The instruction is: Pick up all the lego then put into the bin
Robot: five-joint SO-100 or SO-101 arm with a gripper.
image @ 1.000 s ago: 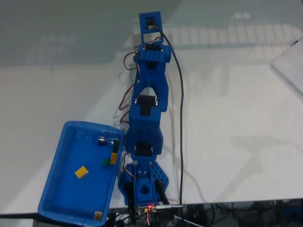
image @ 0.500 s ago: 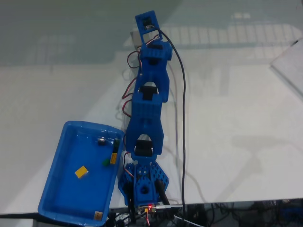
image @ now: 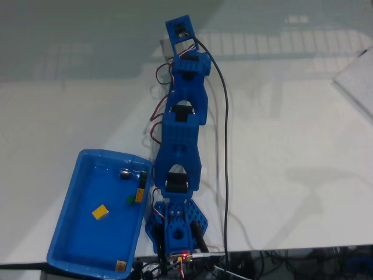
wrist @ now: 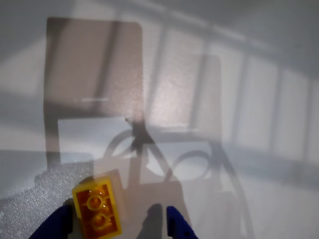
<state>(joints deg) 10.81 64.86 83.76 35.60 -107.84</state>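
Note:
In the wrist view a yellow lego brick [wrist: 97, 209] lies hollow side up on the white table between my two blue fingertips [wrist: 177, 226]. It sits close to the left fingertip, with a gap to the right one. My gripper [wrist: 118, 225] is open around it. In the fixed view the blue arm [image: 180, 146] stretches straight away from its base, and its wrist hides the gripper's tips. The blue bin [image: 70, 233] stands left of the base. In it lie a yellow brick [image: 100, 212], a second yellow brick [image: 140, 194], a dark green one [image: 130, 200] and a black one [image: 124, 173].
A tan square sticker [image: 120, 265] sits in the bin's near corner. A black cable [image: 224, 175] runs along the arm's right side to the table's front edge. A pale sheet [image: 358, 81] lies at the far right.
The arm has stretched farther out and swung slightly left since a second ago. It has barely moved in the last half second. The bricks in the bin have not moved.

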